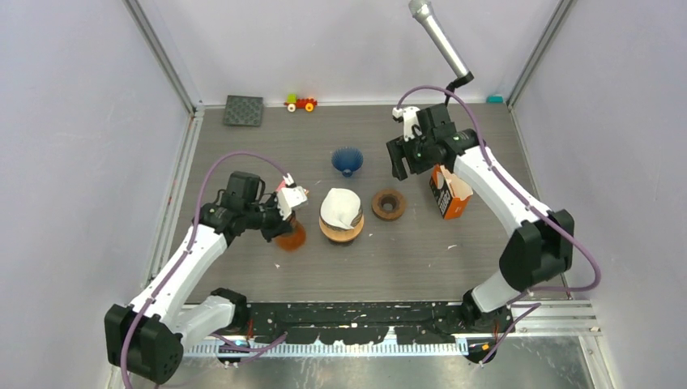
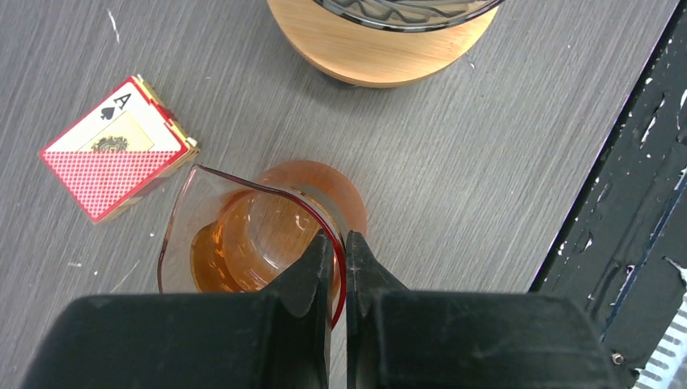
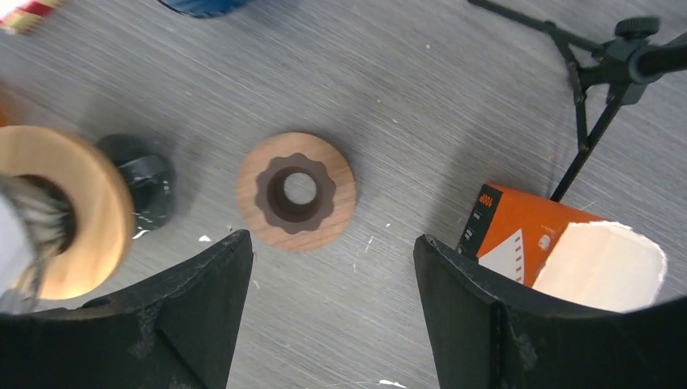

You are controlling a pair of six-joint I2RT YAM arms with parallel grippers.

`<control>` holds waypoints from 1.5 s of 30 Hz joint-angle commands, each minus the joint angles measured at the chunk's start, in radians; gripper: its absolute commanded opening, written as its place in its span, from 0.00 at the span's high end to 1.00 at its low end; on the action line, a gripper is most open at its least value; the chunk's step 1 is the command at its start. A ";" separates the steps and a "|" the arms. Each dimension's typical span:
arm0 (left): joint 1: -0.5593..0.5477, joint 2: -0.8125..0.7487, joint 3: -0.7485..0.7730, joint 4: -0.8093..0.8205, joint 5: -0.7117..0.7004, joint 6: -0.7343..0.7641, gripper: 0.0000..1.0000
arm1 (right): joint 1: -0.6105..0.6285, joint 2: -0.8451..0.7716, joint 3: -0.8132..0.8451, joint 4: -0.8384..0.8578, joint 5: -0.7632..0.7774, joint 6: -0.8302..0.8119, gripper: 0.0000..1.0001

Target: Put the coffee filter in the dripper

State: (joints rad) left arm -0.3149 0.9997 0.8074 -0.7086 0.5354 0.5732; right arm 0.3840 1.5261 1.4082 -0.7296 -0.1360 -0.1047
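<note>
A white paper coffee filter (image 1: 339,207) sits in a glass dripper on a round wooden base (image 1: 341,232) at the table's middle; that base shows in the left wrist view (image 2: 381,49) and, blurred, in the right wrist view (image 3: 77,207). My left gripper (image 1: 283,227) (image 2: 340,243) is shut on the rim of an orange see-through dripper (image 1: 292,237) (image 2: 243,247) standing on the table. My right gripper (image 1: 405,166) (image 3: 332,239) is open and empty, above the table between a brown wooden ring (image 1: 389,204) (image 3: 296,190) and an orange filter box (image 1: 450,194) (image 3: 510,235).
A blue dripper (image 1: 347,160) stands behind the filter. A deck of cards (image 2: 113,150) lies behind the orange dripper. A microphone on a stand (image 1: 441,40) is at the back right. A black mat (image 1: 244,110) and a toy car (image 1: 300,103) lie by the back wall.
</note>
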 commanded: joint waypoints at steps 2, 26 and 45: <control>-0.018 0.016 -0.012 0.103 0.026 0.081 1.00 | -0.007 0.089 -0.019 0.051 0.026 -0.055 0.23; -0.023 0.071 -0.023 0.109 -0.045 0.155 0.77 | -0.002 0.354 -0.022 0.052 -0.041 -0.080 0.27; -0.023 0.036 0.122 0.159 -0.082 -0.077 0.21 | 0.025 0.407 -0.017 0.043 0.001 -0.070 0.59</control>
State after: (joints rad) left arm -0.3347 1.0683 0.8684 -0.5995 0.4652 0.5724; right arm 0.4038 1.9511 1.3624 -0.6861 -0.1436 -0.1783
